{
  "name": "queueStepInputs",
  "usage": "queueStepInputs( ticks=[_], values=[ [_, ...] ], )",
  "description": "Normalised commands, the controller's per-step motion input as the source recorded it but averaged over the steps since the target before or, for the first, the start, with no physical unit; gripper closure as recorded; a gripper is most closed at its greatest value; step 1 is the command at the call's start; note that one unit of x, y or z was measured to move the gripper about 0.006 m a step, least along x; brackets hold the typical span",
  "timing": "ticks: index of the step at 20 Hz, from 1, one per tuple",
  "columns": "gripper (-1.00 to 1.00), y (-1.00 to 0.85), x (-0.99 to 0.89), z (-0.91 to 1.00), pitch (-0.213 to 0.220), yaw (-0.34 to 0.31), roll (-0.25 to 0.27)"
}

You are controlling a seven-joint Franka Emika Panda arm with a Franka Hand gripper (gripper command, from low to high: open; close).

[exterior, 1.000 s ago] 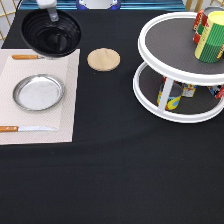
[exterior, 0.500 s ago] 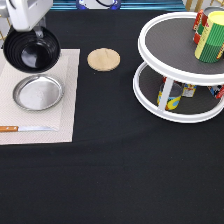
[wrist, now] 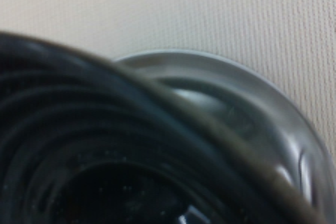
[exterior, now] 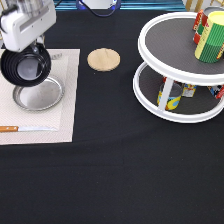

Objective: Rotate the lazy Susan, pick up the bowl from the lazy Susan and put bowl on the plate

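Note:
My gripper (exterior: 37, 47) is at the exterior view's upper left, shut on the rim of the glossy black bowl (exterior: 25, 66). The bowl hangs tilted from it, its ribbed inside facing the camera, just above the upper left part of the silver plate (exterior: 46, 97). The plate lies on a pale placemat (exterior: 69, 100). In the wrist view the bowl (wrist: 90, 165) fills most of the picture, with the plate's rim (wrist: 255, 115) right behind it. The white two-tier lazy Susan (exterior: 170, 62) stands at the exterior view's right, with no bowl on it.
A round tan wooden disc (exterior: 103, 59) lies between the placemat and the lazy Susan. A knife with a wooden handle (exterior: 27, 129) lies on the placemat below the plate. Cans stand on the top tier (exterior: 210, 32) and the lower tier (exterior: 168, 95).
My gripper has carried the bowl toward the exterior view's bottom and left, from above the placemat's far edge down to just over the plate.

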Motion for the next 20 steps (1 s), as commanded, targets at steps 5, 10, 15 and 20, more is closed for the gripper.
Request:
queueStepInputs(
  ticks=[5, 10, 15, 20],
  values=[
    [1.0, 0.05, 0.63, -0.22, 0.183, -0.065, -0.048],
    [1.0, 0.17, 0.46, -0.18, 0.182, -0.003, -0.061],
    [1.0, 0.03, 0.1, -0.27, 0.139, 0.0, -0.016],
    [1.0, -0.01, 0.0, -0.19, 0.101, -0.014, -0.005]
  ],
)
